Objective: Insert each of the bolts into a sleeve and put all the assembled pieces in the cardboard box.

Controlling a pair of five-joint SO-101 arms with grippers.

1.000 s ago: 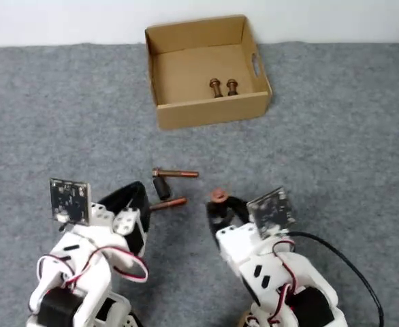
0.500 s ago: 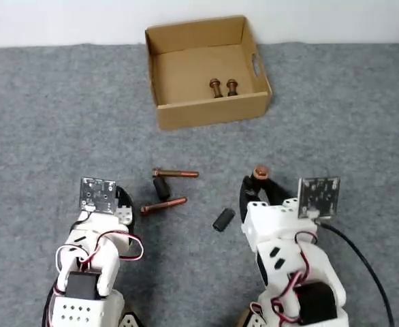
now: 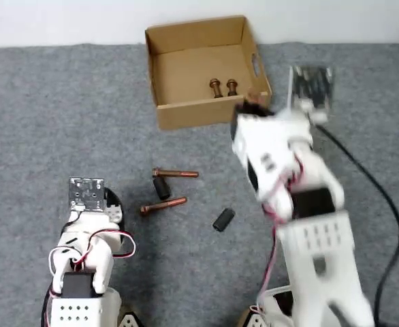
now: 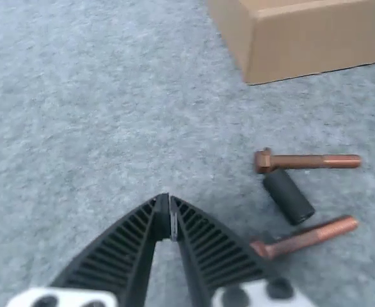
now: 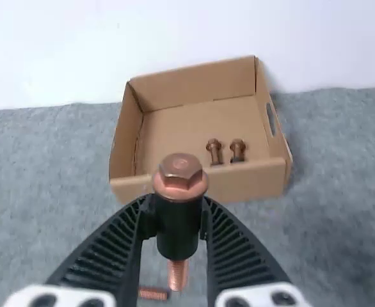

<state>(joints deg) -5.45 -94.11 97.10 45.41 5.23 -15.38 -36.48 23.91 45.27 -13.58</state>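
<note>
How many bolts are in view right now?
5. Two sleeved bolts lie in the cardboard box, two bare bolts lie on the carpet, and one sleeved bolt is in the right gripper. The right arm may hide more.

High view looks steeply down on the carpet (image 3: 43, 109); wrist views peer low past left tool (image 4: 170, 219), right tool (image 5: 176, 206). All share the cardboard box (image 3: 210, 112).
</note>
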